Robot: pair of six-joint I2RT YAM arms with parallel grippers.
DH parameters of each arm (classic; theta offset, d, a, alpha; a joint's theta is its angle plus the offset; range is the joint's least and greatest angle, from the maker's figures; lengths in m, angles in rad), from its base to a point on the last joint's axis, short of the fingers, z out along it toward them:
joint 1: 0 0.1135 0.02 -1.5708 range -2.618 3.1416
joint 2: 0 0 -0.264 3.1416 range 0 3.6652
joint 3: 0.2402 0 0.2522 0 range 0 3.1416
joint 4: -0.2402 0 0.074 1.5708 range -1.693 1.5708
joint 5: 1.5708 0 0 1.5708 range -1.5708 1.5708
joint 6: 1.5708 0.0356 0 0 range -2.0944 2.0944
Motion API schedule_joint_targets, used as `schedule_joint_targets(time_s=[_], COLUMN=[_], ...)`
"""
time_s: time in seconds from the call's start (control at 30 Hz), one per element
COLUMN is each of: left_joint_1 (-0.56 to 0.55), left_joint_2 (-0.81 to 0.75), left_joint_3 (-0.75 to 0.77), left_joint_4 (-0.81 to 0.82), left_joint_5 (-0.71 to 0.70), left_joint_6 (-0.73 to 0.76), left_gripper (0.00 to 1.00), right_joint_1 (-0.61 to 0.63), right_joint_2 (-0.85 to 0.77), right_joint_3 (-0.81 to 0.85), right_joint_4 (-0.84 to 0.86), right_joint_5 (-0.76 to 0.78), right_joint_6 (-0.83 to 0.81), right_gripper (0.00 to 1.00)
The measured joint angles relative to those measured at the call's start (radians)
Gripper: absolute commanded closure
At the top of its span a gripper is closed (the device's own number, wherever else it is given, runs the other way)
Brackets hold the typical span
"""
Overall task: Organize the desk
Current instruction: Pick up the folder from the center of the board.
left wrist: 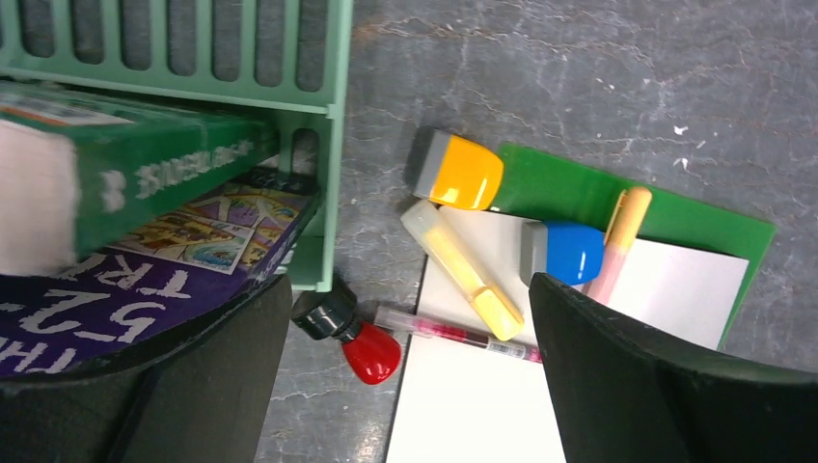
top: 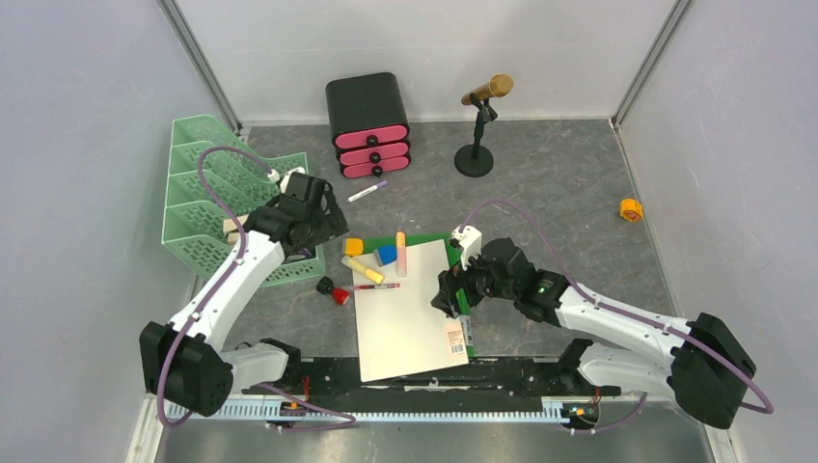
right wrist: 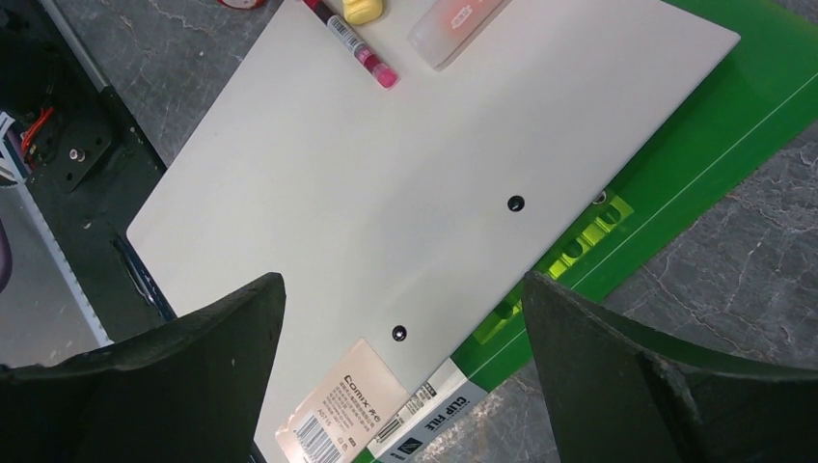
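Note:
The dark marbled desk (top: pixel 559 193) holds a white board (top: pixel 405 309) lying on a green clip file (top: pixel 455 253). Across their far end lie a yellow highlighter (left wrist: pixel 463 270), a blue block (left wrist: pixel 564 253), an orange block (left wrist: pixel 463 172), a pink pen (left wrist: pixel 622 236) and a red pen (left wrist: pixel 453 335). A small red item with a black cap (left wrist: pixel 371 352) rests beside them. My left gripper (top: pixel 323 231) (left wrist: pixel 415 386) hangs open above the tray's right edge. My right gripper (top: pixel 453 294) (right wrist: pixel 400 376) is open over the board's (right wrist: pixel 415 164) near right edge and the file (right wrist: pixel 714 125); it holds nothing.
A mint-green tiered tray (top: pixel 207 193) at the left holds a green book (left wrist: pixel 145 164) and a purple one (left wrist: pixel 116 299). At the back stand a black drawer box with pink fronts (top: pixel 368 123) and a microphone on a stand (top: pixel 479 130). An orange roll (top: pixel 630 208) lies far right.

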Motion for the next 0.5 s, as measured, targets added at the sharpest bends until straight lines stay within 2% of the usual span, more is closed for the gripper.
schedule_joint_targets(time_s=[0.3,0.5], left_joint_1=[0.039,0.047], left_joint_2=[-0.028,-0.041], left_joint_3=[-0.012,-0.014], left_joint_4=[-0.005,0.024], left_joint_5=[0.009,0.128], left_joint_6=[0.024,0.062], left_gripper=[0.00,0.00], right_joint_1=[-0.013,-0.027], right_joint_2=[-0.001,-0.016], right_joint_3=[0.001,0.003], right_joint_4=[-0.054,-0.110], right_joint_5=[0.014,0.061], right_joint_6=[-0.053,-0.074], right_gripper=[0.02,0.02])
